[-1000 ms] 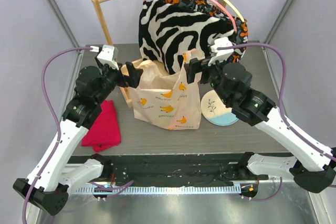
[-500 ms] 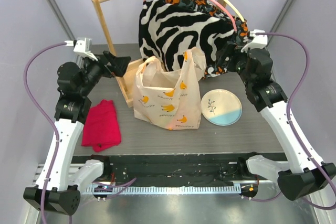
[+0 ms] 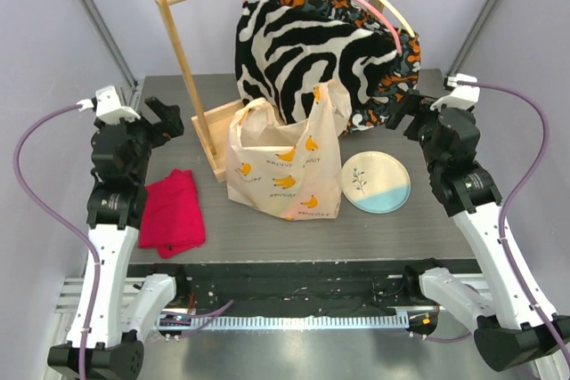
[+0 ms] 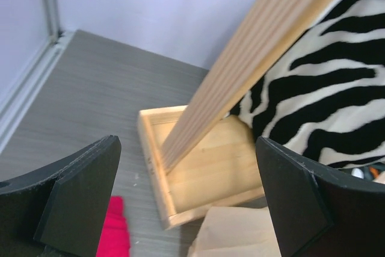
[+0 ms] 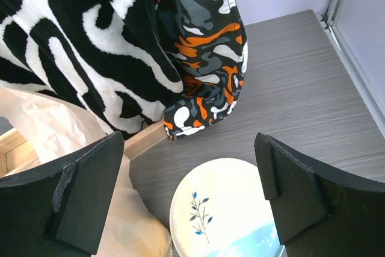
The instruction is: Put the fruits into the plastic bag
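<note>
Top external: thin plastic bag [image 3: 283, 171] looks floppy and slippery; its handles [image 3: 321, 100] suit pinching. Both left gripper [image 3: 166, 118] and right gripper [image 3: 398, 113] gape, fingers apart, empty.

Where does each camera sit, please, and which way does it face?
Top external: overhead behind, looking down at the plastic bag; left arm, right arm show.
Left wrist: on its arm, facing the wooden rack base; open left gripper shows.
Right wrist: on its arm, facing down at the plate; open right gripper shows.
All share the zebra-striped garment.
</note>
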